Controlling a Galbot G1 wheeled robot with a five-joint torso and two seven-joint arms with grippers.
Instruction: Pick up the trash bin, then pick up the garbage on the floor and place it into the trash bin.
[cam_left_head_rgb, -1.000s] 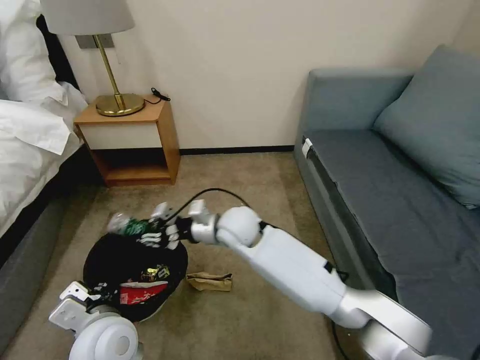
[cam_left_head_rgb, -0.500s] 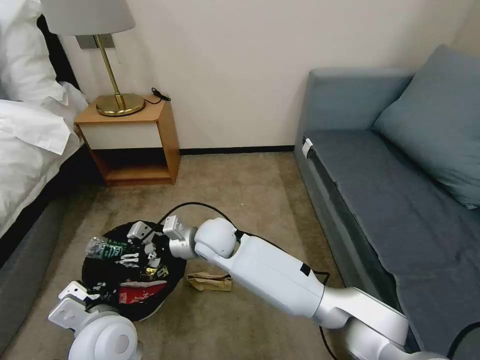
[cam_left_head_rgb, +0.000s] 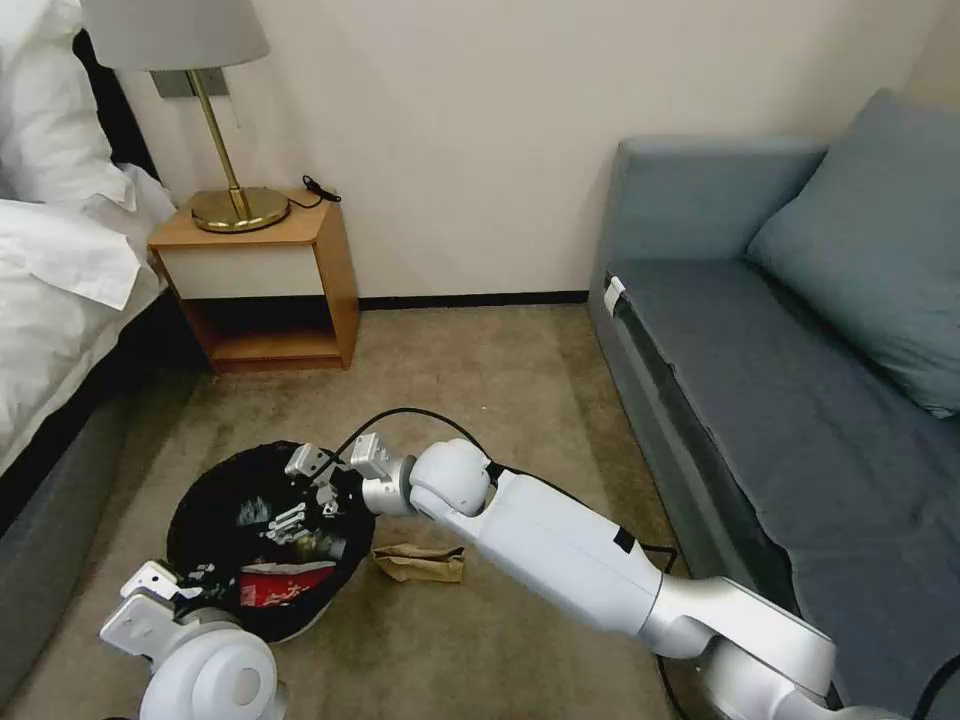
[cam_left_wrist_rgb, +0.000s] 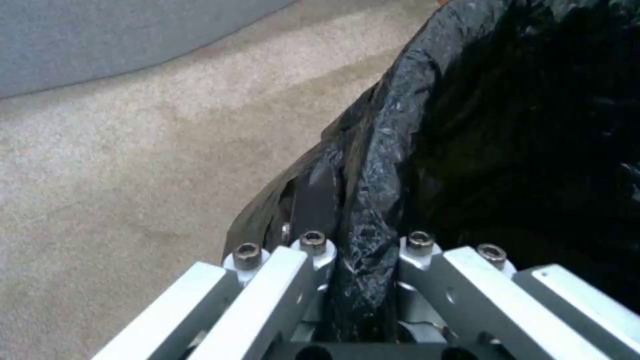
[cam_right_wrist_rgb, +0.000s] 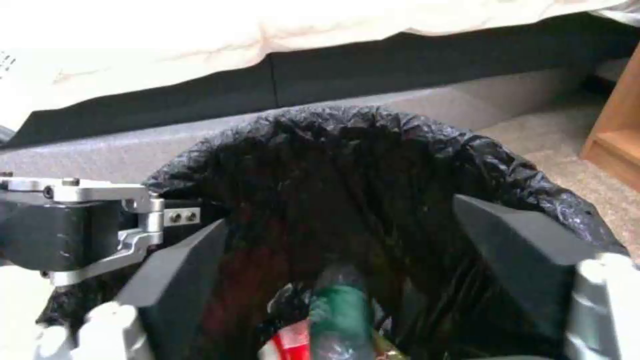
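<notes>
The trash bin (cam_left_head_rgb: 215, 505) sits in the lower left of the head view, on the carpet (cam_left_head_rgb: 480, 380) between the bed (cam_left_head_rgb: 50, 270) and the sofa (cam_left_head_rgb: 800, 400). Its black liner (cam_right_wrist_rgb: 373, 130) is folded over the rim.

Contents, judged from the head and right wrist views: a red-and-white packet (cam_left_head_rgb: 285, 580) lies inside, toward the lower edge of the opening, and a clear green-labelled bottle (cam_right_wrist_rgb: 340, 310), just released, is still falling into the bin. A yellowish wrapper appears to lie beside the packet, but this cannot be confirmed.

Remaining on the floor: the tan paper bag (cam_left_head_rgb: 420, 562), just right of the bin and below the right forearm.

The left gripper (cam_left_wrist_rgb: 360, 280), at the lower left corner of the head view, is pinched on the liner-covered rim, holding the bin. The right gripper (cam_left_head_rgb: 300, 500) hangs over the bin's opening with its fingers (cam_right_wrist_rgb: 180, 265) spread and nothing between them.

Progress assessment: the bin pickup step is complete; at least two litter items are deposited; the paper bag is not yet collected, so the task is well advanced but unfinished.
</notes>
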